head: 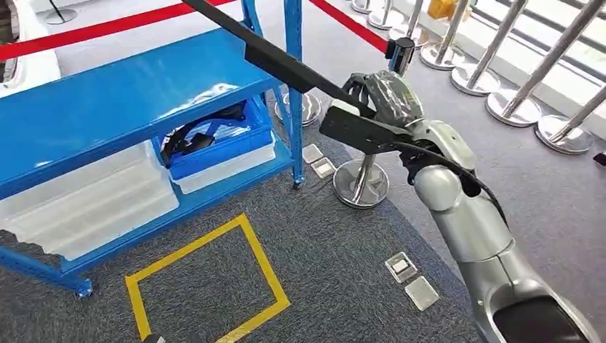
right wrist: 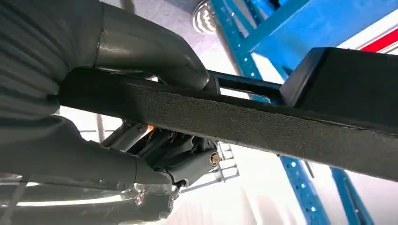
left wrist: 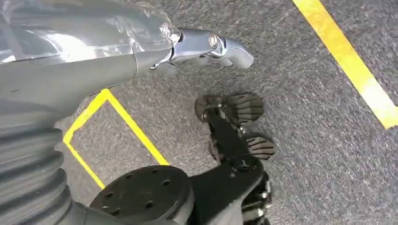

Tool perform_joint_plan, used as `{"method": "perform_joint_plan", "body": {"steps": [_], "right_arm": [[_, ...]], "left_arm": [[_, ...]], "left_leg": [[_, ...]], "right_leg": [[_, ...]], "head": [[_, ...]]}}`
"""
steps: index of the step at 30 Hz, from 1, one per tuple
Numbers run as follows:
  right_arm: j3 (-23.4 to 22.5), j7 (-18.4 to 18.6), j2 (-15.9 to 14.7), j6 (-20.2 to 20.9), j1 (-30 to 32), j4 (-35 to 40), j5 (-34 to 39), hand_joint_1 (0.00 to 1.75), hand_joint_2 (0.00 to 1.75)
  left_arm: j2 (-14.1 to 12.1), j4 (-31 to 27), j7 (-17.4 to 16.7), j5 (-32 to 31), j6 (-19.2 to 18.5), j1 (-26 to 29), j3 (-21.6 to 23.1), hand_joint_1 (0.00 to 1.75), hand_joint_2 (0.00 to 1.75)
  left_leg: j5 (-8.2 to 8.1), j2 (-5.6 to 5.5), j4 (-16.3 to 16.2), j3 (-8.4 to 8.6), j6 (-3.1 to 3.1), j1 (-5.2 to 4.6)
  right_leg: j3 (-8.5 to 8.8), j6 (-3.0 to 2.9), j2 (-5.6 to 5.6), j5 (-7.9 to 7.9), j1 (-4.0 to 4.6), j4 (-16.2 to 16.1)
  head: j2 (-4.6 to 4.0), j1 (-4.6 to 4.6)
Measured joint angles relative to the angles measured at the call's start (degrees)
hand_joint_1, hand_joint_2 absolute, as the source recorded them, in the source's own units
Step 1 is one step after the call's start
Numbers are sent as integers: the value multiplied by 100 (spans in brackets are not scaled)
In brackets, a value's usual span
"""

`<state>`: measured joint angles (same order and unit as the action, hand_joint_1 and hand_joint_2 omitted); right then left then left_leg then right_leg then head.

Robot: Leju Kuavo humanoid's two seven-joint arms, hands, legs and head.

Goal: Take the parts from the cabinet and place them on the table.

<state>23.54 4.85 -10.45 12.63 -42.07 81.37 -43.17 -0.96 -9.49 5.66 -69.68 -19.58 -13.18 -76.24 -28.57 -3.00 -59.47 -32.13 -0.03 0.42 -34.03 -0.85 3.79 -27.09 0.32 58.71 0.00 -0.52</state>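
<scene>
My right hand (head: 382, 96) grips a long black part (head: 286, 64), a flat textured bar with a wider block at one end, and holds it raised beside the blue cabinet (head: 128, 93). The bar slants up to the far left over the cabinet's top shelf. Close up, parts of the hand show on both sides of the black bar (right wrist: 244, 122). On the cabinet's lower shelf a blue bin (head: 221, 146) holds more dark parts. My left hand (left wrist: 206, 47) hangs over the grey carpet with nothing in it, its fingers held apart.
Clear plastic boxes (head: 93, 204) sit under the blue bin on the low shelf. Chrome stanchions (head: 363, 182) with red ropes stand to the right and behind. A yellow taped square (head: 207, 279) marks the carpet. Small floor plates (head: 411, 279) lie by my right arm.
</scene>
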Motion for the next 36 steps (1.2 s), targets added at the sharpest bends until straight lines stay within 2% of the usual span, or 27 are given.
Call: {"method": "perform_joint_plan", "body": {"steps": [3,4,5,7,8,9,10,11,13,14,15,17,18,19,20,21,22,24,25,26,28,29,30,33,34,35,36], "right_arm": [[-13,0,-2,0,1,-2,0,171,175],[-18,0,-4,-2,7,0,0,171,175],[-20,0,-4,-2,-14,-2,0,171,175],[-13,-7,2,-2,-17,-2,2,171,175],[-13,-7,2,-2,-2,-2,4,171,175],[-13,0,2,0,12,-2,-2,171,175],[-13,2,2,2,25,-2,0,171,175],[-13,2,2,2,23,-2,0,171,175],[-13,2,2,2,2,-2,2,171,175],[-13,2,2,0,-2,-2,9,171,175],[-9,-4,9,2,-8,-2,26,171,175],[-13,0,0,0,3,-4,37,171,175],[-20,4,-9,0,0,-4,35,171,175],[-20,0,-7,0,-11,-4,41,171,175],[-20,-2,0,0,-25,-4,46,171,175],[-20,0,2,0,-33,-4,46,171,175],[-20,-2,4,0,-28,-4,50,171,175],[-11,0,7,0,-24,-9,50,171,175],[-7,-2,7,2,-24,-13,52,171,175],[-7,0,7,4,-26,-15,50,171,175],[-7,0,13,7,-49,-15,50,171,175],[-4,0,20,7,-66,-17,50,171,175],[0,0,22,9,-102,-26,50,171,175],[7,2,37,15,-100,-55,50,171,175],[7,2,35,15,-104,-59,50,171,175],[7,0,35,15,-110,-61,52,171,175],[7,-6,35,13,-137,-68,52,171,175]], "left_arm": [[0,0,0,0,7,-26,0,0,175],[13,2,0,2,7,-39,0,0,175],[13,2,0,2,7,-40,0,0,175],[13,2,0,0,9,-28,0,0,175],[13,2,0,0,9,-21,0,0,175],[13,2,0,0,9,-15,0,0,175],[13,2,0,0,9,-14,0,0,175],[13,2,0,0,9,-15,0,0,175],[15,2,0,4,9,-17,0,0,175],[0,-2,0,9,9,-16,0,0,175],[-2,-2,0,9,11,-18,0,0,175],[4,0,0,9,9,-18,0,0,175],[7,0,0,9,9,-18,0,0,175],[7,0,0,9,7,-19,0,0,175],[7,0,0,9,7,-24,0,0,175],[7,0,0,9,4,-19,0,0,175],[7,0,0,9,2,-6,0,0,175],[7,0,0,9,0,20,0,0,175],[7,0,0,18,-2,25,0,0,175],[7,0,0,39,-13,27,-2,0,175],[7,0,0,70,-24,25,-4,0,175],[2,0,0,81,-24,24,-7,0,175],[-11,0,0,85,-26,31,-9,0,175],[-11,0,13,87,-39,28,-13,0,175],[-2,2,20,85,-42,23,-15,0,175],[4,2,26,87,-41,17,-15,0,175],[4,2,37,90,-42,20,-17,0,175]], "left_leg": [[4,138,114,10,45,-17],[51,222,181,24,91,43],[70,258,202,14,132,43],[74,364,197,-7,138,44],[74,412,189,-14,138,45],[73,467,174,-22,136,53],[70,512,160,-27,131,63],[62,561,145,-27,118,76],[19,645,90,-24,49,109],[3,674,76,-40,2,95],[-11,700,14,-63,-43,56],[17,768,50,-54,-97,62],[24,807,64,-52,-138,73],[-23,812,43,-64,-179,92],[-162,617,-98,-94,-203,101],[-388,473,-428,-228,-197,103],[-624,407,-895,-427,-190,91],[-881,356,-1675,-794,-173,59],[-820,350,-1718,-824,-154,50],[-640,346,-1510,-724,-116,36],[-118,269,-579,-289,-18,8],[-19,67,-162,-149,46,-1],[-24,-83,-83,-122,48,16],[-28,35,-21,-106,55,-42],[18,92,69,-85,93,18],[55,176,116,-60,109,34],[70,218,132,-61,139,38]], "right_leg": [[-51,93,119,56,-21,-5],[-77,102,27,-15,-13,46],[-168,140,-142,-173,3,232],[-537,217,-282,-598,-54,1054],[-716,252,-304,-744,-85,1471],[-833,288,-319,-779,-117,1738],[-807,310,-331,-677,-144,1689],[-646,332,-352,-466,-172,1382],[-126,370,-512,38,-198,349],[-19,400,-715,-53,-157,119],[-48,282,-651,-11,-126,61],[-97,196,-568,-22,-102,100],[-116,153,-531,-5,-89,98],[-109,85,-494,39,-117,41],[-114,53,-462,60,-116,32],[-124,24,-431,69,-112,33],[-131,14,-382,75,-103,34],[-157,-13,-280,90,-65,42],[-164,-19,-224,94,-47,52],[-165,-20,-170,94,-32,61],[-162,-20,-59,94,-9,85],[-173,-19,-12,94,-16,89],[-216,3,35,102,13,116],[-271,103,171,166,-75,87],[-282,145,211,169,-26,93],[-309,156,5,73,-28,192],[-421,175,-161,-115,-29,422]], "head": [[0,-55],[0,-48],[0,25],[0,89],[0,107],[0,127],[0,146],[0,175],[0,221],[0,265],[0,302],[0,197],[0,203],[0,212],[0,166],[0,115],[0,61],[0,-9],[0,-42],[0,-48],[0,-85],[0,-107],[0,-68],[0,-94],[0,-96],[0,-83],[0,4]]}}
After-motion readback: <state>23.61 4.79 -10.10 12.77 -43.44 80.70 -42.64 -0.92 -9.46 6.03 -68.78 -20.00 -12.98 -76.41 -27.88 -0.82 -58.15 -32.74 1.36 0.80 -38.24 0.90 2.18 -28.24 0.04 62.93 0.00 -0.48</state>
